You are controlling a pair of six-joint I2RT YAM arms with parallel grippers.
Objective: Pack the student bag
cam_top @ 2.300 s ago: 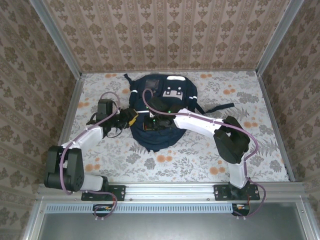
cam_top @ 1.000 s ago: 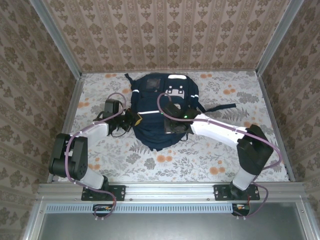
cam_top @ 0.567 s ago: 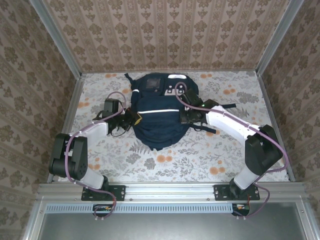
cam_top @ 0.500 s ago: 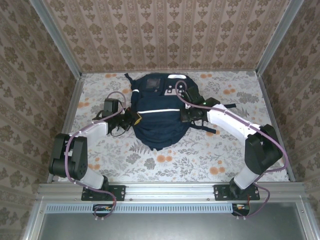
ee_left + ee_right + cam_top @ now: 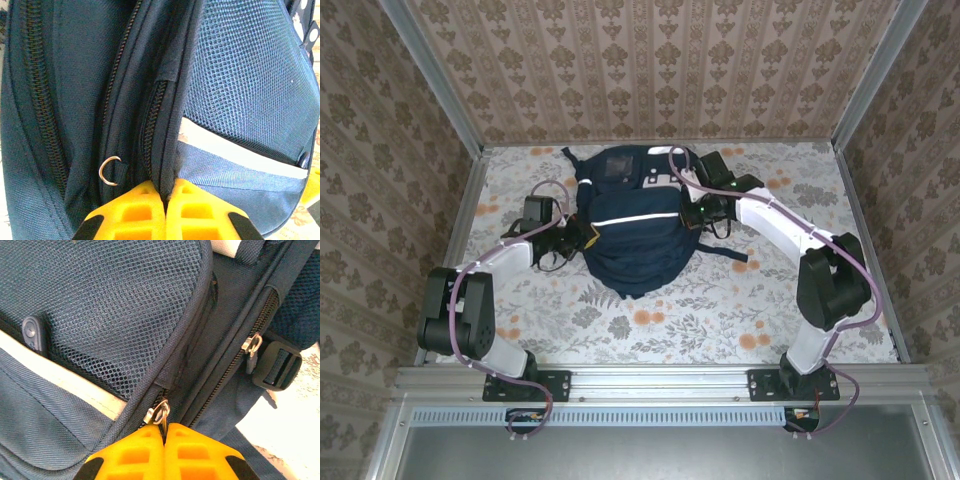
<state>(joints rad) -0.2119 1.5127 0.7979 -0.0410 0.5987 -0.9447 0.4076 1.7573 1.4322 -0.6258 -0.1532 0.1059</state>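
The student bag (image 5: 635, 235), a large navy backpack with white reflective stripes, lies in the middle of the table. My left gripper (image 5: 582, 232) is at its left side. In the left wrist view that gripper (image 5: 166, 186) is shut on a fold of the bag's fabric (image 5: 169, 150) beside a zipper track. My right gripper (image 5: 688, 212) is at the bag's upper right side. In the right wrist view it (image 5: 164, 427) is shut on the metal zipper pull (image 5: 160, 412) just below the mesh pocket (image 5: 115, 310).
The table wears a floral cloth (image 5: 650, 320), and patterned walls (image 5: 650, 70) close in the back and both sides. A dark bag strap (image 5: 728, 252) trails right of the bag. A metal rail (image 5: 650, 378) runs along the near edge.
My right gripper has travelled from the bag's middle to its upper right side, drawing the zipper pull along. The bag's top now looks closed. My left gripper has closed on the bag's fabric.
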